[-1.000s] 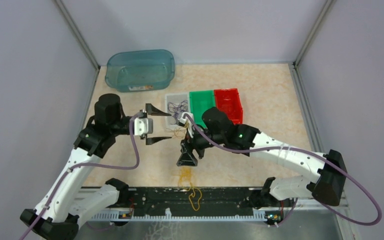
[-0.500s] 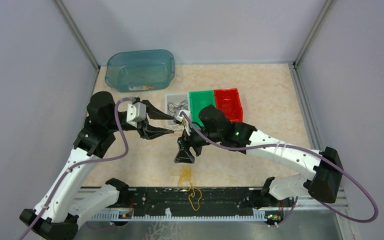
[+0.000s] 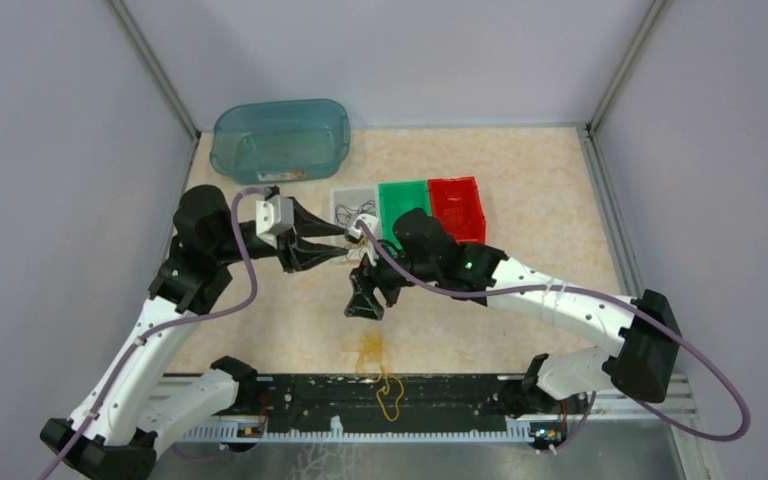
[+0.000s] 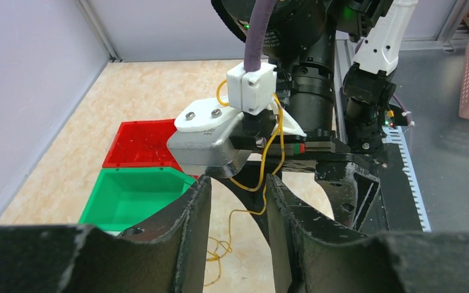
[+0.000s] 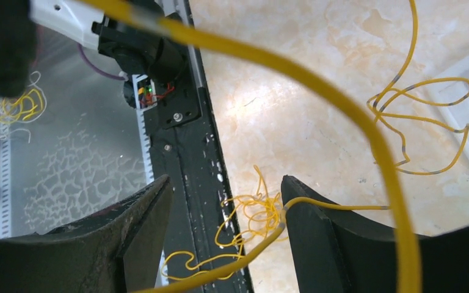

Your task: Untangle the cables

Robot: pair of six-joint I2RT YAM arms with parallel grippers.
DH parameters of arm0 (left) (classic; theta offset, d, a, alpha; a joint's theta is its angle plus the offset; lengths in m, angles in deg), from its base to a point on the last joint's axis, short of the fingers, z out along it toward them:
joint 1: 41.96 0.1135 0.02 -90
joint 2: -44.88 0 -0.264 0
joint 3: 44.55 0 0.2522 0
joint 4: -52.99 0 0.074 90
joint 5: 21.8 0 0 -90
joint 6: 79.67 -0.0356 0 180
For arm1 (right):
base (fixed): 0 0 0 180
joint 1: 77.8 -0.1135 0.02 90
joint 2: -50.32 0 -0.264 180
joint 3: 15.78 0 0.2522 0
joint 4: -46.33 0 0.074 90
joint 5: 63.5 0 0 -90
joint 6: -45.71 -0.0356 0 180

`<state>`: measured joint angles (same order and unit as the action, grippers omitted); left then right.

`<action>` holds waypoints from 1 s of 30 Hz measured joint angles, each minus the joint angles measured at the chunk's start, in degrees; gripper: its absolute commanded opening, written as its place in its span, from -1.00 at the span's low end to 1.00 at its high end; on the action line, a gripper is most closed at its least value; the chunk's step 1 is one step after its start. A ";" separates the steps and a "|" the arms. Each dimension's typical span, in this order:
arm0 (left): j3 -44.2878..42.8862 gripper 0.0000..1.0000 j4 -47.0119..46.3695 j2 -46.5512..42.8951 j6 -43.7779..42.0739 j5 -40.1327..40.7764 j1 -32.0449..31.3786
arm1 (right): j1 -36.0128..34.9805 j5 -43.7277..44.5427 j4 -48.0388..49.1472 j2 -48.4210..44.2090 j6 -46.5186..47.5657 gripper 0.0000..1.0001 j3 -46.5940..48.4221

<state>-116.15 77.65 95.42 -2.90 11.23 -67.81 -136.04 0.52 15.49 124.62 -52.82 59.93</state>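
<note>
- Your left claw (image 4: pixel 238 183) stands partly open, with a clear gap between its fingers. It clamps nothing.
- A loop of the yellow cable (image 4: pixel 279 137) hangs at its fingertips. You cannot tell whether either finger touches it.
- That yellow cable is draped over the right arm's wrist, in the centre of the left wrist view.
- Your right claw (image 5: pixel 226 183) gapes wide and grips nothing. The yellow cable lies across the tip of the finger (image 5: pixel 342 244) at lower right of the right wrist view.
- From above, both claws sit just left of centre. The left claw points at the right arm's wrist, just beside the grey bin (image 3: pixel 338 192).
- A yellow clump (image 3: pixel 369 350) lies on the counter (image 3: pixel 520 170), below the right claw in the frame.
- A yellow loop (image 3: pixel 390 397) rests on the black rail (image 3: pixel 290 400) at the bottom.
- The dark cables (image 3: pixel 355 211) lie inside the grey bin. The green bin (image 3: pixel 405 205) and red bin (image 3: pixel 457 205) stand to its right, and the teal tub (image 3: pixel 280 140) sits at upper left.
</note>
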 measured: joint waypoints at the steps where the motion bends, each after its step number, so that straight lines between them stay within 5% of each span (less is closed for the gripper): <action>1: 0.31 -0.11 -0.26 -0.15 0.24 0.17 0.00 | 0.00 0.52 0.17 0.09 -0.02 0.32 0.00; 30: 3.50 -0.19 -5.79 -2.86 6.05 2.71 -1.07 | -0.09 4.83 7.80 1.31 -1.79 0.31 -0.04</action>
<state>-112.66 71.85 92.56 3.15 13.94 -68.88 -136.13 5.35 23.29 125.94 -54.62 59.89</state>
